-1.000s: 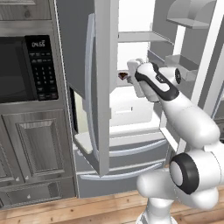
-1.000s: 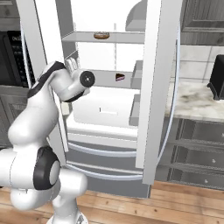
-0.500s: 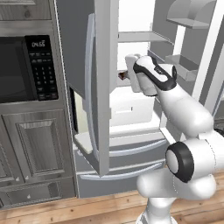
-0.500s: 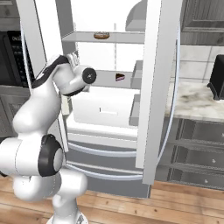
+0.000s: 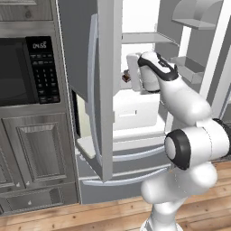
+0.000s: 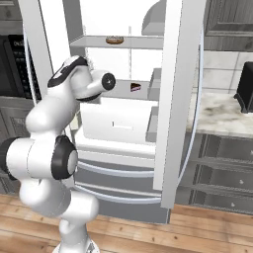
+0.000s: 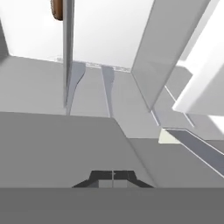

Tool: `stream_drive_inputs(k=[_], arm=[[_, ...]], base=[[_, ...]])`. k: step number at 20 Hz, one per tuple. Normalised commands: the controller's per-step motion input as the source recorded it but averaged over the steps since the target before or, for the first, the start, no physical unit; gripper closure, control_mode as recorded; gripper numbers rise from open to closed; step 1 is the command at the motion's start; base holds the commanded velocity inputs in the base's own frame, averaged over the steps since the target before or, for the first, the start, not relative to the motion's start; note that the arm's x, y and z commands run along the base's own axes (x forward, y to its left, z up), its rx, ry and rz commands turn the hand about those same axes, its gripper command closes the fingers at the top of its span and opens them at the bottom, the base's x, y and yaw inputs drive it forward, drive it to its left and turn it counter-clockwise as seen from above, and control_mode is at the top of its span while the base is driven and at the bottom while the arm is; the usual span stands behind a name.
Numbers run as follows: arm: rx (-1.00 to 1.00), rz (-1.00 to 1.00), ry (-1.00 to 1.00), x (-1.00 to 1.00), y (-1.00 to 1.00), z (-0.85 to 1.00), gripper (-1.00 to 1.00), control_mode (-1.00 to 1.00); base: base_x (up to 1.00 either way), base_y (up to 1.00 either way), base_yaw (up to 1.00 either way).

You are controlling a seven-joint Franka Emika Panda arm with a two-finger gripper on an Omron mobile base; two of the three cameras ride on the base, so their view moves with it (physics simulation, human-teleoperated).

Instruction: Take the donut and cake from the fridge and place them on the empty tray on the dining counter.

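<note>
stage: early, nothing moved yet | fridge [image 6: 173,99]: doors open | donut [image 6: 114,40]: on the fridge's upper shelf | cake [image 6: 135,87]: on the fridge shelf below the donut | hand [image 7: 113,177]: fully closed, holding nothing, at the fridge opening beside the cake shelf | left: both items to fetch and carry to the tray

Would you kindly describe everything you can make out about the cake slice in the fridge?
The cake is a tiny dark brown wedge with a reddish tint. It sits upright on a grey middle shelf inside the open fridge, one shelf below the donut. In the left base view it shows as a small dark patch just left of the arm's wrist. Its surface detail is too small to tell. Nothing but the shelf appears to touch it.
</note>
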Motion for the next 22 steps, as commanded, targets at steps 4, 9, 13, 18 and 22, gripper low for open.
stream_drive_inputs(k=[4,9,13,18,22], arm=[[0.0,0.18,0.0,0.4,0.01,0.0,1.0,-1.0],[0.0,0.19,0.0,0.39,0.07,0.0,1.0,-1.0],[0.0,0.18,0.0,0.25,0.27,0.0,1.0,-1.0],[0.0,0.13,0.0,0.09,0.46,0.0,1.0,-1.0],[0.0,0.14,0.0,0.19,0.31,0.0,1.0,-1.0]], base=[[0.0,0.0,0.0],[0.0,0.0,0.0],[0.0,0.0,0.0],[0.0,0.0,0.0],[0.0,0.0,0.0]])
